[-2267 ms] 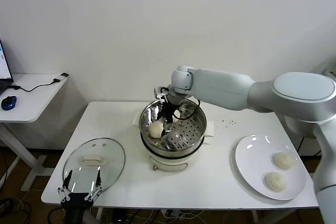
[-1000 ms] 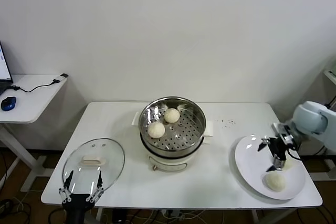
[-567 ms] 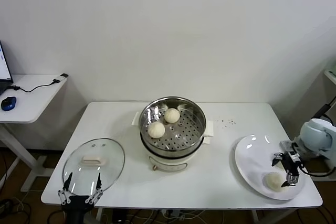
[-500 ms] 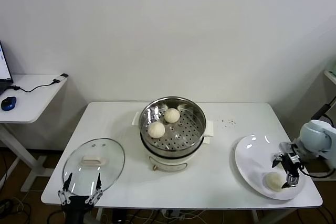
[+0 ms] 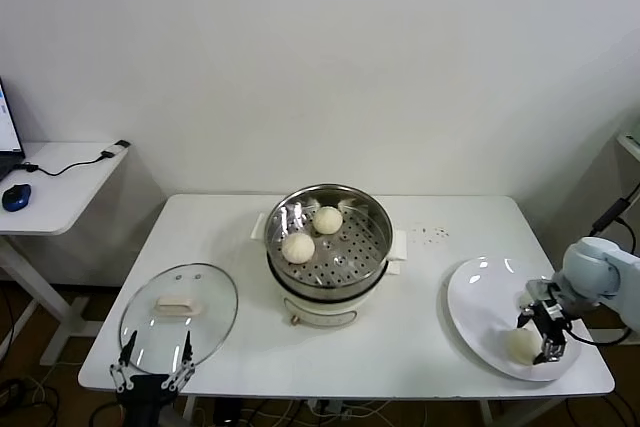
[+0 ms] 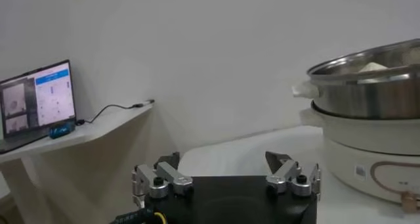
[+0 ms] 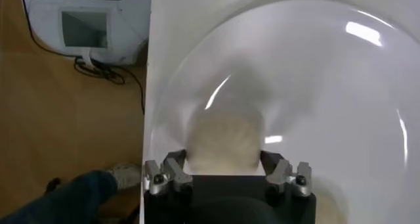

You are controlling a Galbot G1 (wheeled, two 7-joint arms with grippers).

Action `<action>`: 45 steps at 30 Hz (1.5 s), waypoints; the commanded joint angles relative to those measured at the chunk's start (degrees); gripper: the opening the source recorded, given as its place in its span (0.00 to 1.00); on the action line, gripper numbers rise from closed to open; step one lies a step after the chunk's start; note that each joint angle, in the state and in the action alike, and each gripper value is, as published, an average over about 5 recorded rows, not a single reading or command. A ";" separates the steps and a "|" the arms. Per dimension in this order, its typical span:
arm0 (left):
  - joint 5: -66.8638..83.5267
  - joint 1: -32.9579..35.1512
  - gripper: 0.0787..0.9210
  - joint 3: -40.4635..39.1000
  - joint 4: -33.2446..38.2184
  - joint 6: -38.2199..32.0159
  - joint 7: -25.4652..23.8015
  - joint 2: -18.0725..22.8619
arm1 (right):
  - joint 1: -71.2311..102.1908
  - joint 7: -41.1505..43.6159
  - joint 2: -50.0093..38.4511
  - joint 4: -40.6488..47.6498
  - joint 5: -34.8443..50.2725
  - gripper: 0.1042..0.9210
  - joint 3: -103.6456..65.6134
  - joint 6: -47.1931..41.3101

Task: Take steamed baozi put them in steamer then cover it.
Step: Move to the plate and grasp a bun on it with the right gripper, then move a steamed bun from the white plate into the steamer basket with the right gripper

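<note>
The steamer (image 5: 330,237) stands mid-table with two baozi (image 5: 298,247) inside; its steel rim also shows in the left wrist view (image 6: 371,87). My right gripper (image 5: 541,332) is down on the white plate (image 5: 478,297) at the right, open, with its jaws either side of a baozi (image 5: 519,344). That baozi fills the gap between the jaws in the right wrist view (image 7: 223,143). The plate's other baozi is hidden behind the gripper in the head view. The glass cover (image 5: 180,312) lies flat at the front left. My left gripper (image 5: 152,367) is parked open just in front of it.
A side desk (image 5: 60,182) with a mouse and cable stands at the left. The plate lies close to the table's right front corner, and floor and a white box (image 7: 85,22) show beyond the table edge. A laptop (image 6: 36,100) sits on the side desk.
My right arm left the steamer, where a second baozi now lies, swung to the plate and came down over the front baozi. The left arm has not moved.
</note>
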State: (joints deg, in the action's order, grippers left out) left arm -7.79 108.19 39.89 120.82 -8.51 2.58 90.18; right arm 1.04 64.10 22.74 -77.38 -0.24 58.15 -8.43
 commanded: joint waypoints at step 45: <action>0.92 0.39 0.88 0.32 1.08 1.48 -0.45 0.40 | -33.99 8.85 52.41 7.32 -12.49 0.69 12.44 48.64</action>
State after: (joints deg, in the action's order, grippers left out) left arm -8.05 108.60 39.80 121.88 -7.27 2.16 90.64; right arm -36.26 73.30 65.08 -69.96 -8.50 71.11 35.59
